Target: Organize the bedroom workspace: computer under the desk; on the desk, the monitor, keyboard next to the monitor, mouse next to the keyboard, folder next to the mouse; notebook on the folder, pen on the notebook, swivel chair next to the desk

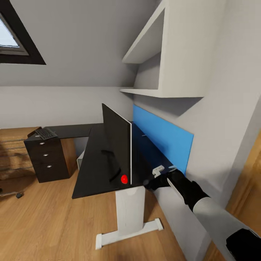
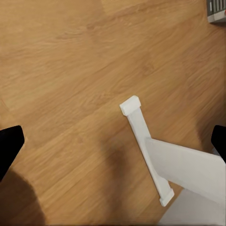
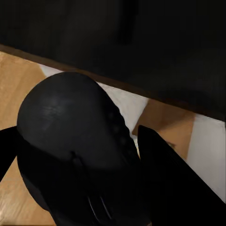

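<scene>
The mouse (image 3: 70,127), dark grey and oval, sits between the black fingers of my right gripper (image 3: 84,155), which is shut on it. In the head view that gripper (image 1: 149,183) hovers at the near right corner of the desk (image 1: 90,170), just past the monitor (image 1: 117,145). The monitor stands on the glossy black top, seen almost edge-on, with a red dot at its lower corner. The keyboard (image 1: 45,133) lies on the far left wing of the desk. My left gripper (image 2: 113,143) is open over bare floor with nothing between its fingers.
The desk's white leg (image 1: 128,214) and its foot (image 2: 143,146) stand on light wood floor. A blue back panel (image 1: 163,139) and white wall shelves (image 1: 163,72) lie right of the monitor. A dark drawer unit (image 1: 47,159) sits under the far wing, with a pale grey box (image 1: 80,158) beside it.
</scene>
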Controlling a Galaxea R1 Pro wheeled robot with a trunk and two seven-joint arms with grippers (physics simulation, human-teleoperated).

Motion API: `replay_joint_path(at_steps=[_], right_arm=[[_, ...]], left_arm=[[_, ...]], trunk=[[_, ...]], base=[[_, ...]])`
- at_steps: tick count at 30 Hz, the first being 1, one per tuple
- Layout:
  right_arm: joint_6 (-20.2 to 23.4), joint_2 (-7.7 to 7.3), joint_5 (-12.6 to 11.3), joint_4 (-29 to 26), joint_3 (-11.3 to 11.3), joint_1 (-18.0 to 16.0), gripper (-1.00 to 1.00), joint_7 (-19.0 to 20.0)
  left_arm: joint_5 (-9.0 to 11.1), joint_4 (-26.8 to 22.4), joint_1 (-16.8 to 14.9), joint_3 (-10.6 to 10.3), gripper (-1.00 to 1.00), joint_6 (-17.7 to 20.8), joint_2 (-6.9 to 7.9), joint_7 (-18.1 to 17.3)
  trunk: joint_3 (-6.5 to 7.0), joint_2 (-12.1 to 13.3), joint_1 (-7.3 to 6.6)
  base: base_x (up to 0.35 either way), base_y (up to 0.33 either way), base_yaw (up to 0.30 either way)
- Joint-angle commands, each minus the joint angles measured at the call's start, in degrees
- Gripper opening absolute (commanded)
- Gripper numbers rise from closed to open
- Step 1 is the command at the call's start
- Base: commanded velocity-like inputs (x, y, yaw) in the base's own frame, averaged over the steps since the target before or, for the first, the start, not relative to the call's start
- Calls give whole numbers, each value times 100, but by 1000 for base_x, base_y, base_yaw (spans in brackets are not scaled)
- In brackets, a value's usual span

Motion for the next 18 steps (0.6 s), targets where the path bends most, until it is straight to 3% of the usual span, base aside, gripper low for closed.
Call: replay_joint_path(at_steps=[1, 5, 10, 18], right_arm=[[40, -12, -68, -83, 26, 28, -100, -36], [122, -39, -67, -405, 11, 126, -100, -53], [198, 29, -69, -566, -80, 288, -100, -20], [198, 29, -69, -789, -80, 324, -100, -20]], left_arm=[[61, -13, -1, 8, 100, 30, -5, 49], [58, -7, -1, 8, 100, 28, -9, 49], [74, -88, 64, 61, 100, -9, 154, -9], [74, -88, 64, 61, 100, -9, 159, -9]], trunk=[[-5, -4, -3], [-5, -4, -3], [-5, -3, -4], [-5, -3, -4]], base=[[-335, 61, 0], [-304, 120, 0], [0, 0, 0], [0, 0, 0]])
